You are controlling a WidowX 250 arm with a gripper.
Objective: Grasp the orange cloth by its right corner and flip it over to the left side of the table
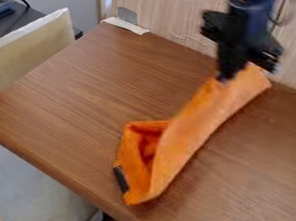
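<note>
Evidently, we see the orange cloth (193, 122) stretching from beneath the pincer (224, 79), near the worktop's (91, 96) back edge, towards its front edge; we cannot tell whether the pincer is closed.

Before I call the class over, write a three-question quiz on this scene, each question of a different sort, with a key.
1. Fill in: on the brown table, the orange cloth has a patch coloured ____.
2. Multiple choice: at which end of the cloth is the gripper?
A. The end nearer the pale wall
B. The end with the patch
3. True or false: the cloth is spread out flat, without a fold.

Key: 1. black; 2. A; 3. false.
</note>
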